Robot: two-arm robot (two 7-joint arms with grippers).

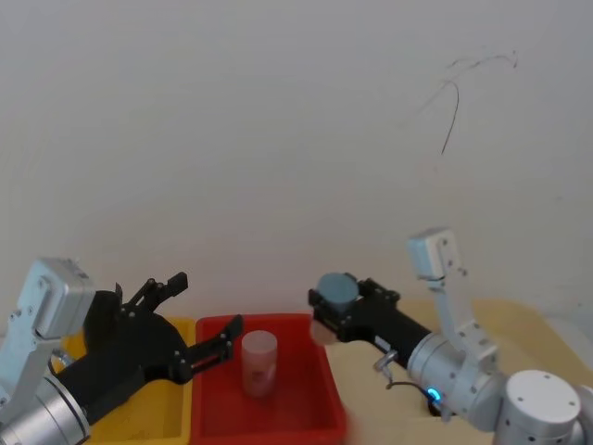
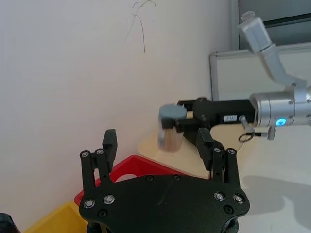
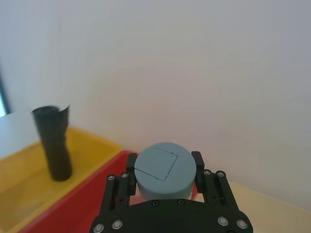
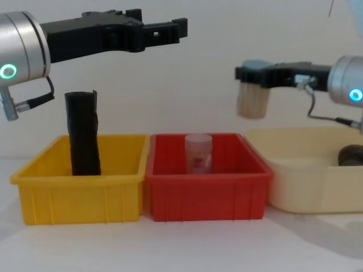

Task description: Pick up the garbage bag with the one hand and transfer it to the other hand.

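Note:
The garbage bag (image 4: 84, 136), a tall black crinkled roll, stands upright in the yellow bin (image 4: 79, 190); the right wrist view also shows the bag (image 3: 54, 143). My left gripper (image 4: 177, 27) hangs open and empty high above the yellow and red bins, well above the bag and to its right; it shows as well in the head view (image 1: 206, 306) and in its own wrist view (image 2: 156, 138). My right gripper (image 4: 253, 75) is shut on a blue-lidded clear jar (image 4: 253, 102), held in the air above the red bin's right edge.
A red bin (image 4: 207, 190) in the middle holds an upright pale-lidded jar (image 4: 198, 152). A cream bin (image 4: 309, 175) on the right has a dark round object (image 4: 351, 156) inside. A white wall stands close behind the bins.

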